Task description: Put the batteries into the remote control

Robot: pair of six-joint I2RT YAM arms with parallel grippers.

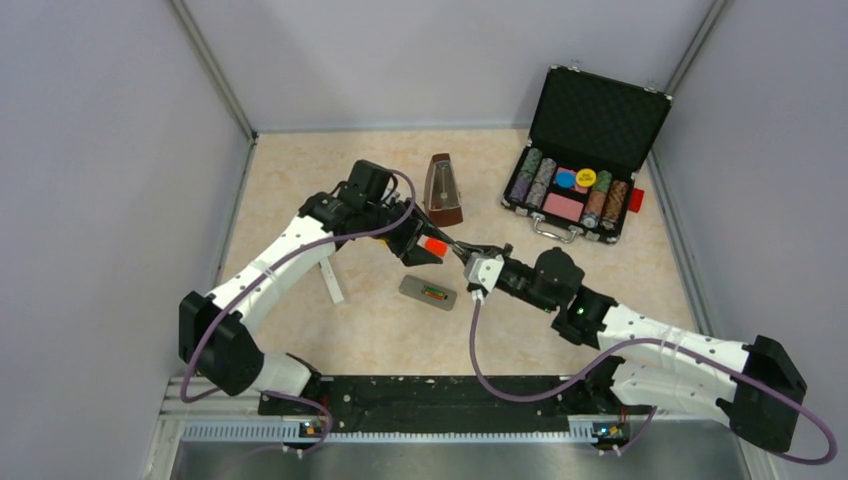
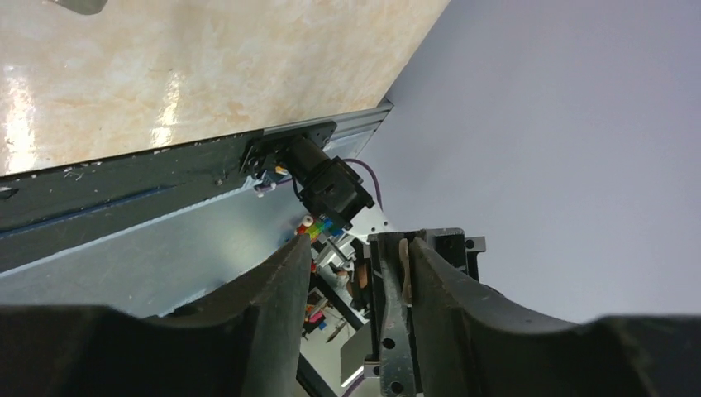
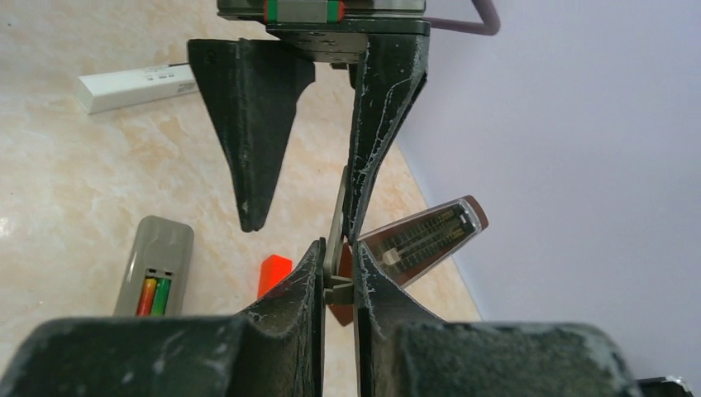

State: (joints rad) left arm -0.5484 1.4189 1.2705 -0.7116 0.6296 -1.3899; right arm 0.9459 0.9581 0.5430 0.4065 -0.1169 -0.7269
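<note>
Batteries (image 3: pixel 154 296) inside remote control (image 3: pixel 165 240), before metronome (image 1: pixel 442 190)

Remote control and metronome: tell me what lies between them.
A red-orange block lies between the remote control and the metronome. The right wrist view shows it plainly.

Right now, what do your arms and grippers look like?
The left arm and right arm share white shells, black joints and a looping purple cable. Fingers are black tapered wedges with scuffed edges. A green light glows at the right wrist.
</note>
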